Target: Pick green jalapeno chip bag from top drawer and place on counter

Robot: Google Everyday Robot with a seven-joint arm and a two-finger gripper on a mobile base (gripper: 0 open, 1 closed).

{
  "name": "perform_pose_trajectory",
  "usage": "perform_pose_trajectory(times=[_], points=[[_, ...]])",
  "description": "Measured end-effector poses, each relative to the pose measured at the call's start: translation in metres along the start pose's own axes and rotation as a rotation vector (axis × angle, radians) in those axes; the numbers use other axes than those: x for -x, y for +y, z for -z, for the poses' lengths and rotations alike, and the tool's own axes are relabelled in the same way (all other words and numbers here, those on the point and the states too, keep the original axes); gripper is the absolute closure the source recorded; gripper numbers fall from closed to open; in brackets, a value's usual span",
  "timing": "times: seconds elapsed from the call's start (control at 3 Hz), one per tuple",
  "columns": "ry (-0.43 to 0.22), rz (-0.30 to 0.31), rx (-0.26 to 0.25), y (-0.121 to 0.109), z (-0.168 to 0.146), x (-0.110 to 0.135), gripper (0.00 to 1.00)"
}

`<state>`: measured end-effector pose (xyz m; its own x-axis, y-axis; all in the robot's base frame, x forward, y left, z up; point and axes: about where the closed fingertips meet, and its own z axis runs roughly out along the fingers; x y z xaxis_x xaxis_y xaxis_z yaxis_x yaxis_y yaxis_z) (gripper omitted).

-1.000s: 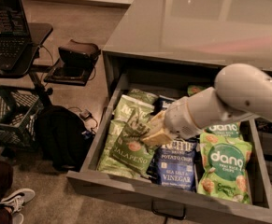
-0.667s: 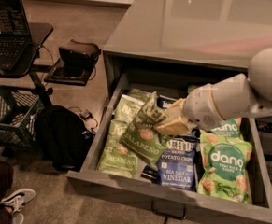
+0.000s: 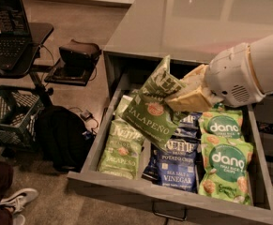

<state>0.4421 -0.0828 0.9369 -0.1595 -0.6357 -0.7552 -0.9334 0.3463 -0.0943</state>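
1. Gripper (image 3: pixel 177 97): it sits above the middle of the open top drawer (image 3: pixel 94 146), at the end of the white arm that enters from the right. Its cream fingers (image 3: pixel 192 90) are pinched onto the upper right edge of the green jalapeno chip bag (image 3: pixel 151 110).
2. Location of the bag: it is suspended over the centre-left of the drawer. As far as I can judge, it is clear of the packets beneath it.
3. Governing relation: the bag hangs down and to the left of the fingers. Its long axis is tilted, with the top corner pointing up toward the counter (image 3: pixel 197 18) and the bottom corner dipping toward the drawer's left side. The counter lies directly behind the drawer, above its back wall.
4. Judgement: the coming move is a carry upward and back. The low trailing corner is the part that must clear the counter's front edge.
5. Arms: there is only one, so nearness does not come into it.
6. Markings on the held bag: "JALAPEÑO" in white along the lower edge, part of the white KETTLE lettering, and a round orange-red emblem.
7. Other labels:
   - A second jalapeno bag (image 3: pixel 122 149) lies flat at the drawer's left with the same wording.
   - The blue Kettle bag (image 3: pixel 176 165) beside it reads "POTATO CHIPS", "SEA SALT" and "VINEGAR".
   - Two Dang bags (image 3: pixel 225 165) at the right show "dang" in white on green.
8. Status: the pick is judged complete. Placement on the counter is not yet done.
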Motion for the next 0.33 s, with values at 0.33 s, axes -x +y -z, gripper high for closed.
perform_pose_trajectory(times=[0.33], points=[[0.0,0.0,0.0,0.0,0.0,0.0001,1.0]])
